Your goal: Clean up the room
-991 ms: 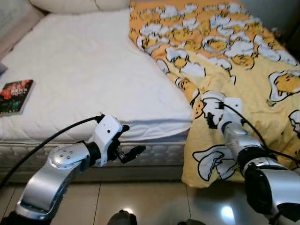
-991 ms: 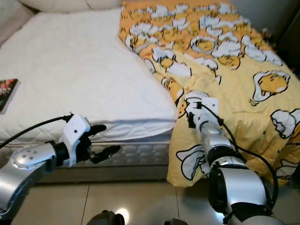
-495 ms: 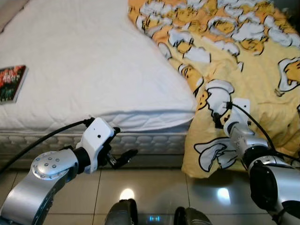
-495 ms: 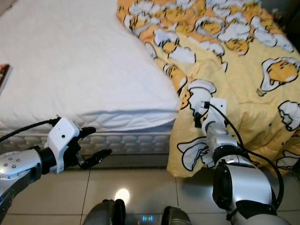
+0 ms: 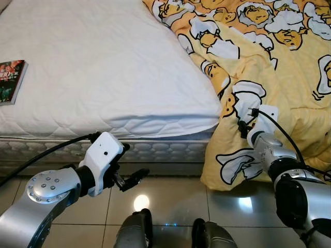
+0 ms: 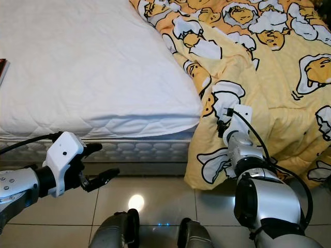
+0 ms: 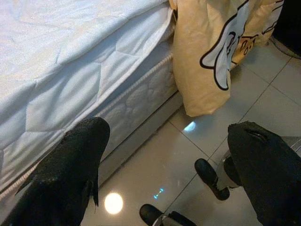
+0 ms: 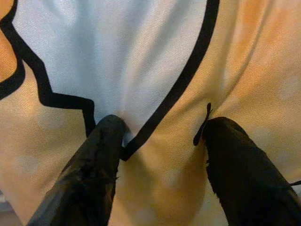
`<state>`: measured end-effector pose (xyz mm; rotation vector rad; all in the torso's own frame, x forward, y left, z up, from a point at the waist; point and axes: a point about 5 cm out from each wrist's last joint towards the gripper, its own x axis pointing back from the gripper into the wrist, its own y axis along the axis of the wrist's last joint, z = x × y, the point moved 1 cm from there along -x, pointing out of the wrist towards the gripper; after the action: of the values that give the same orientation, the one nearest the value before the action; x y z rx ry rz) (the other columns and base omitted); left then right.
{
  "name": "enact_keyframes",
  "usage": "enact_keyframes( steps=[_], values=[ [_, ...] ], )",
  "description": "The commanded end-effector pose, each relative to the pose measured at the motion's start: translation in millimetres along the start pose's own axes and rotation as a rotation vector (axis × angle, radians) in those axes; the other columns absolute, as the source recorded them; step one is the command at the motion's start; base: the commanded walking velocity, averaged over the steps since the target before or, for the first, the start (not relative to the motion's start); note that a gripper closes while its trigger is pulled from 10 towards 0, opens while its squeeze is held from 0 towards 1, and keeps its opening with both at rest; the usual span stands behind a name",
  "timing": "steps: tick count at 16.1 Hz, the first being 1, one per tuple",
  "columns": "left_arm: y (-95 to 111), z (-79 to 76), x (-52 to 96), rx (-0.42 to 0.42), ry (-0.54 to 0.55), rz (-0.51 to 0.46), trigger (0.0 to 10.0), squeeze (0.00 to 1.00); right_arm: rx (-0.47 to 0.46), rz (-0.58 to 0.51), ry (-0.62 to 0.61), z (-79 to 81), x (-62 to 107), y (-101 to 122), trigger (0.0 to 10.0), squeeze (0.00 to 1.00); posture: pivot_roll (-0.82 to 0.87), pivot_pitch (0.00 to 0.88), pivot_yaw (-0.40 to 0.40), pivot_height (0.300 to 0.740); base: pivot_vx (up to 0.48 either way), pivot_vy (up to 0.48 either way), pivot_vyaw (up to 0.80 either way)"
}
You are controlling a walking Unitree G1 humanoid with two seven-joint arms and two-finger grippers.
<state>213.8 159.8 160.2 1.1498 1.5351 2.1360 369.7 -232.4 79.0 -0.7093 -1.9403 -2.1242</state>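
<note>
Yellow cotton-like quilt drapes off the mattress corner: soft, limp, likely light. Your right gripper fingers spread, pressed into it; pinch that fold. Left gripper open, idle below mattress.

Hardly any writing can be read anywhere. The book, lying on the white mattress well beyond the left gripper, has a dark cover with red shapes — any title is too small and blurred. The yellow blanket at the right gripper carries cartoon figures and a few letters.
</note>
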Motion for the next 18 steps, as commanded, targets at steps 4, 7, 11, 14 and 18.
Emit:
enact_keyframes(
  steps=[4, 7, 11, 14, 18],
  values=[
    [-1.8, -2.5, 2.5, 0.008, 0.002, 0.012, 10.0, 0.0, -0.038, 0.023, 0.001, 1.0, 0.0, -3.8, 0.0, 0.0, 0.25, 0.272, 0.023, 0.74, 0.0, 0.0, 0.0],
    [-2.3, -1.2, -0.5, 0.011, 0.006, 0.011, 10.0, 0.0, -0.031, 0.012, 0.01, -0.5, -0.1, 0.1, 0.0, 0.0, 0.23, 0.261, 0.025, 0.74, 0.0, 0.0, 0.0],
    [-0.9, -0.4, -3.5, 0.019, 0.005, 0.001, 10.0, 0.0, -0.027, 0.002, 0.027, -2.1, 0.1, 1.2, 0.0, 0.0, 0.22, 0.252, 0.028, 0.74, 0.0, 0.0, 0.0],
    [-1.7, -0.4, -6.6, 0.023, 0.001, -0.005, 10.0, 0.0, -0.017, -0.02, 0.114, 8.7, 0.4, 0.7, 0.0, 0.0, 0.19, 0.232, 0.024, 0.74, 0.0, 0.0, 0.0],
    [0.9, 0.4, -13.7, 0.037, 0.001, -0.03, 10.0, 0.0, -0.012, -0.121, 0.443, 58.7, 7.8, 1.2, 0.0, 0.0, 0.17, 0.218, 0.024, 0.74, 0.0, 0.0, 0.0]
  ],
)
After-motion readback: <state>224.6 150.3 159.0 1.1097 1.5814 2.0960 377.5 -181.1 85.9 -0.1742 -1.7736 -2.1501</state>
